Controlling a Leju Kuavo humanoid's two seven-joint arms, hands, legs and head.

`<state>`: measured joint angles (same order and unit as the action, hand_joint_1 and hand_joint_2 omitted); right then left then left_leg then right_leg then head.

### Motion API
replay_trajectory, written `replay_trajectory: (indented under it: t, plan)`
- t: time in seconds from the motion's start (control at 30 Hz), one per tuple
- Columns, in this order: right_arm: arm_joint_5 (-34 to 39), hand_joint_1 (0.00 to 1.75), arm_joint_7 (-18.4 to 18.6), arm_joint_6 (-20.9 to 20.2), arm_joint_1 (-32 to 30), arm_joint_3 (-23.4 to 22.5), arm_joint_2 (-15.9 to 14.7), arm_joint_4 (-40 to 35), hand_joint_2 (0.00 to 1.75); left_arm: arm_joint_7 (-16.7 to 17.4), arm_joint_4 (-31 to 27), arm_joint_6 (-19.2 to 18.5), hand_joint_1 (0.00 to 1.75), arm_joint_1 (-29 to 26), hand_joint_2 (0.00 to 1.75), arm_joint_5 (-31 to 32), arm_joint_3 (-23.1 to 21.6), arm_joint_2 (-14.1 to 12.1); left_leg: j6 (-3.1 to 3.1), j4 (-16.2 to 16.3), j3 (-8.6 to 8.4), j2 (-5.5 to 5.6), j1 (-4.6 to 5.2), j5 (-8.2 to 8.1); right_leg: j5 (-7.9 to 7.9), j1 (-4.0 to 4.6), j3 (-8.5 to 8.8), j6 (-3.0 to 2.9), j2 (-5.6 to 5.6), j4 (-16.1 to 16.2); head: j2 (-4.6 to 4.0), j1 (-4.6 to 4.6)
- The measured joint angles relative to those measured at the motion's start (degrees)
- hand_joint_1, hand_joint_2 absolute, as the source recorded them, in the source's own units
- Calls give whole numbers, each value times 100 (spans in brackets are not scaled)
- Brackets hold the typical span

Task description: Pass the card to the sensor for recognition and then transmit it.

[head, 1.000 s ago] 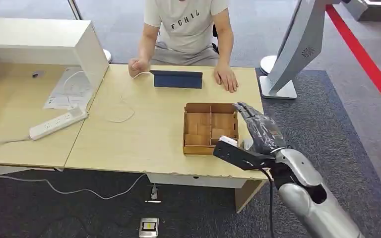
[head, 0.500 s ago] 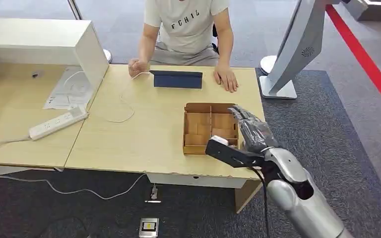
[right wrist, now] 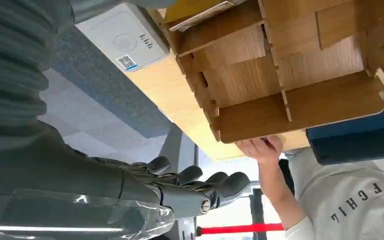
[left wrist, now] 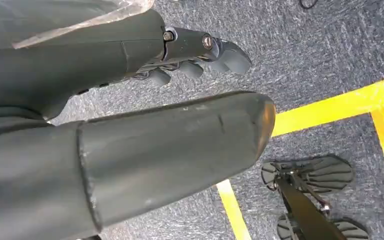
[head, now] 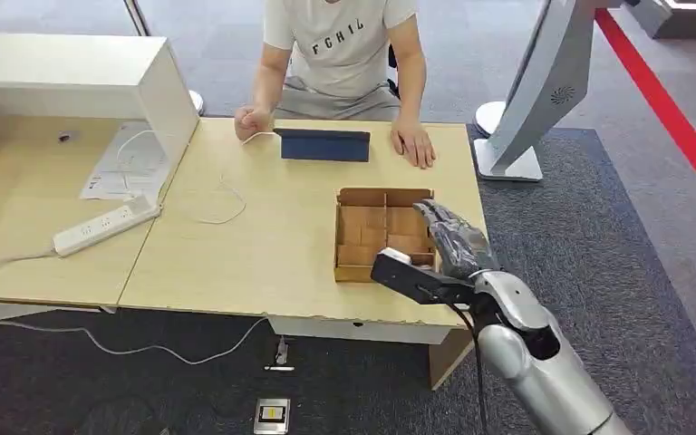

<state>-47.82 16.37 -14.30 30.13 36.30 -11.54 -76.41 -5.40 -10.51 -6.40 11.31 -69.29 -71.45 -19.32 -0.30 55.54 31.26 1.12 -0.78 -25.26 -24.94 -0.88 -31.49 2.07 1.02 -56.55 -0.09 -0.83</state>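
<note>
The right hand [head: 455, 237] hung over the right edge of the wooden box [head: 362, 234], which sat on the counter [head: 263, 245] near its front right corner. Its fingers [right wrist: 215, 182] were stretched out, slightly apart, and held nothing. In the right wrist view a white sensor [right wrist: 125, 37] lay on the counter just beside the box, by the counter's edge. At the box's edge in that view a flat yellowish piece [right wrist: 195, 12] showed, perhaps the card, though I could not tell for sure.

Across the counter sat a person [head: 344, 45] in a pale shirt, one hand [head: 413, 143] flat on the wood and the other [head: 252, 120] closed near a white cable [head: 222, 195]. Between those hands lay a dark blue case [head: 324, 145]. On the left stood a white cabinet [head: 82, 77], with a power strip [head: 104, 226] and some papers [head: 131, 163] beside it.

The left hand [left wrist: 130, 110] hung over grey carpet [left wrist: 310, 60] crossed by yellow tape [left wrist: 330, 107], its fingers [left wrist: 215, 47] stretched out, nothing in them.
</note>
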Motion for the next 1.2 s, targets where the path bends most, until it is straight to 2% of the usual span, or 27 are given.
replay_trajectory:
  t: [0.43,0.7,1.2]
  plan:
    - [-322,0,-398,330,182,-105,389,1098,175,99,0,15,0,147,0,42,0,22,-2,0,0,0,0,2,0,0,0,0,0,-1,0,0]
    - [-378,0,-584,461,317,-144,529,1670,175,116,0,39,0,173,0,52,-2,31,-2,0,0,0,0,2,0,0,-1,0,0,-1,0,0]
    - [-273,0,-557,321,248,-249,520,1821,175,98,0,74,0,173,0,77,-4,44,-2,1,-1,-2,0,2,0,0,-2,0,0,-1,0,-2]
